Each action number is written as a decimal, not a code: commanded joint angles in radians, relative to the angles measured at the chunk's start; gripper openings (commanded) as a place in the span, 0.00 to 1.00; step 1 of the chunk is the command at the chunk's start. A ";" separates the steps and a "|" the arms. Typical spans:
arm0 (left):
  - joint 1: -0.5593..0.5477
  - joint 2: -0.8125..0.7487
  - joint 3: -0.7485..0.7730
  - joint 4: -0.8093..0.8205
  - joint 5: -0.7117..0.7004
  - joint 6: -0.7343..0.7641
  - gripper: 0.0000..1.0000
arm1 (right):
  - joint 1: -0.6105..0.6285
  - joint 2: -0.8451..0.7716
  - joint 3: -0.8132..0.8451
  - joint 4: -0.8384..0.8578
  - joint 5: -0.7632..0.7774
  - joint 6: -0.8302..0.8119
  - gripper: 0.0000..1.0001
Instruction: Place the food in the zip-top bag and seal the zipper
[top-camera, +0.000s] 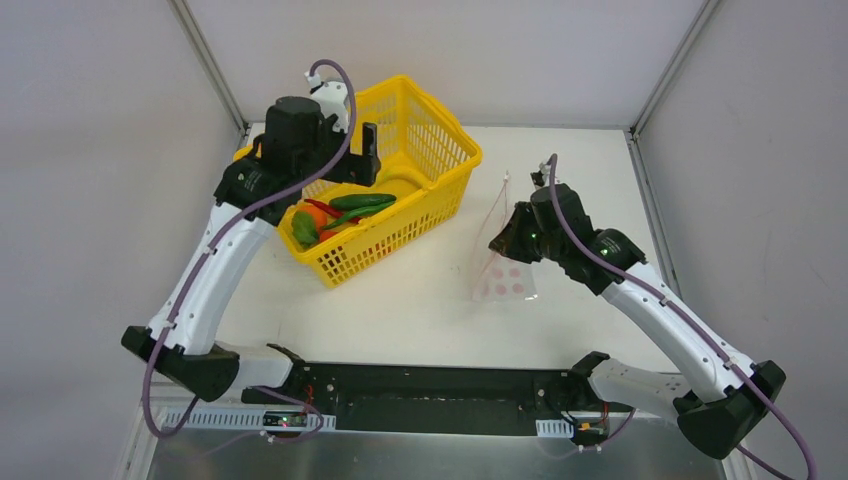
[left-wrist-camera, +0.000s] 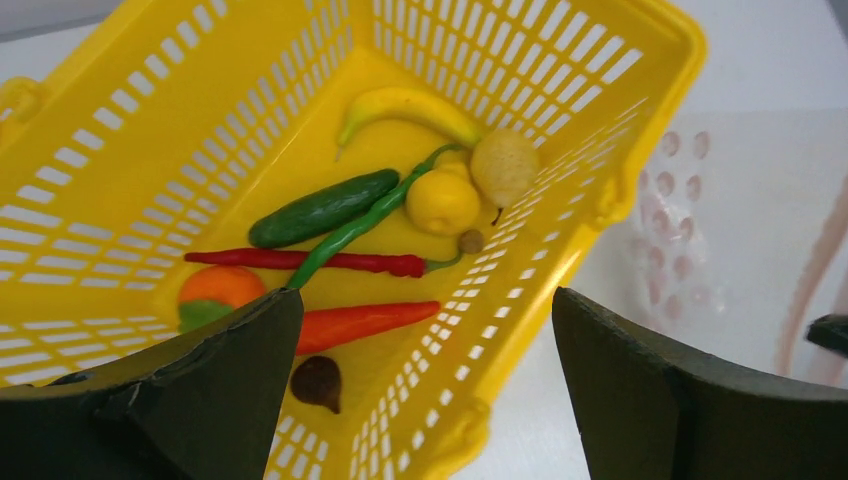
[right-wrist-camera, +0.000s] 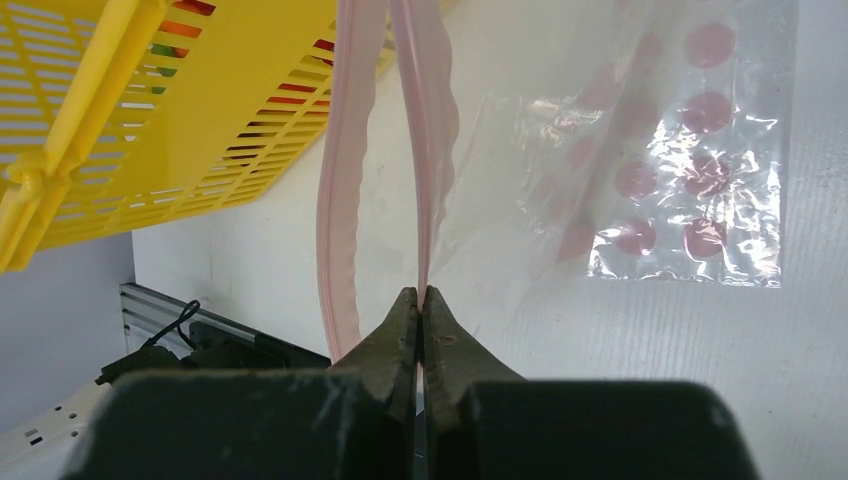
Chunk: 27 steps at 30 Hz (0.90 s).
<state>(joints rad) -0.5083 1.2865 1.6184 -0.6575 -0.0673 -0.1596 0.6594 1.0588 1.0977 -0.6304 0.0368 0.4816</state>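
OK, top view: the left gripper (top-camera: 322, 165) hangs over the yellow basket (top-camera: 440, 150), jaws spread wide with nothing between them; the food (top-camera: 345, 212) all sits in that basket; the right gripper (top-camera: 500, 243) is off to the right, well apart from the basket, holding the bag (top-camera: 508, 282) up by its top edge while the lower part rests on the table (top-camera: 400, 300); we see no food in the bag. Left wrist view: we look down between the parted fingers (left-wrist-camera: 180, 400) at the pile; banana (left-wrist-camera: 410, 105) by the far wall, lemon (left-wrist-camera: 442, 200) just beside a pale bumpy fruit (left-wrist-camera: 503, 165), dark green pepper (left-wrist-camera: 320, 208) lying fairly clear, a thin green pepper (left-wrist-camera: 360, 225) crossing the red chili (left-wrist-camera: 330, 262); the dotted bag shows beyond the basket wall on the right. Right wrist view: jaws pinched tight on one lip of the zipper (right-wrist-camera: 422, 150); the other lip (right-wrist-camera: 345, 200) bows away, so the mouth is open, but only as a narrow slit. We judge this is the first pick, not yet begun; next move calls for dropping onto one isolated piece (the dark green pepper or the lemon looks easiest), clamping without snagging the thin pepper, then lifting clear of the basket wall and feeding the piece end-first into that slit; a narrow mouth means alignment matters; sealing comes last.
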 joint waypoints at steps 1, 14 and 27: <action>0.162 0.126 0.104 -0.184 0.226 0.226 0.99 | -0.003 -0.038 -0.009 0.043 -0.026 -0.004 0.00; 0.374 0.573 0.371 -0.572 0.572 0.471 0.94 | -0.002 -0.051 -0.047 0.075 -0.087 -0.020 0.00; 0.139 0.509 0.157 -0.411 0.617 0.337 0.95 | -0.003 -0.076 -0.079 0.089 -0.085 -0.017 0.00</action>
<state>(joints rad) -0.3191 1.8732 1.8057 -1.1221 0.4595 0.2657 0.6594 1.0168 1.0271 -0.5755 -0.0422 0.4702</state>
